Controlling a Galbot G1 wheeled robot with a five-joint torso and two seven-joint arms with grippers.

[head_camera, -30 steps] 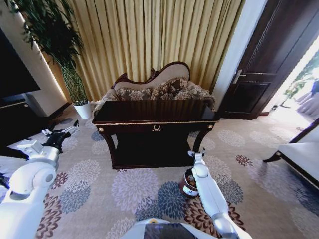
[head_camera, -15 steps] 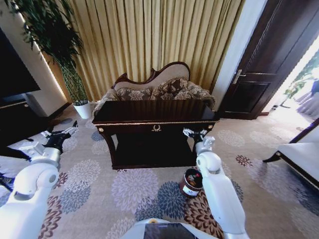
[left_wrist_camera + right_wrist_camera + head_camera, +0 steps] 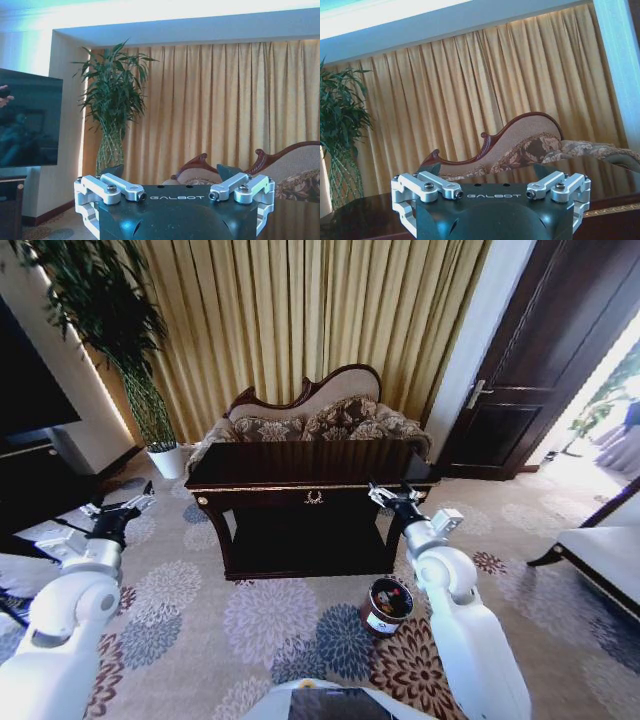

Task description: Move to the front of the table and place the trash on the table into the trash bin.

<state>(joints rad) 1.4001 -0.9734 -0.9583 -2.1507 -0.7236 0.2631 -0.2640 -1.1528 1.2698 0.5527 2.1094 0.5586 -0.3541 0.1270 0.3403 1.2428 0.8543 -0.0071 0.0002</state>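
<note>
Right gripper (image 3: 385,495) has risen from above trash bin (image 3: 386,604) to front right edge of table (image 3: 310,465); fingers spread, holding nothing. Bin on carpet by right front leg, items inside. Surface looks cleared; task seemingly near done. Left gripper (image 3: 122,510) idle, open, off to left.

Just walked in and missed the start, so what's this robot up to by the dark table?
The robot stands in front of the table, whose glossy top looks bare from the head view. Its right gripper is raised beside the table's front right corner, open and holding nothing. The left gripper hangs open off to the robot's left, above the carpet. The trash bin sits on the floor by the table's right leg, with some items inside, one of them red.
</note>
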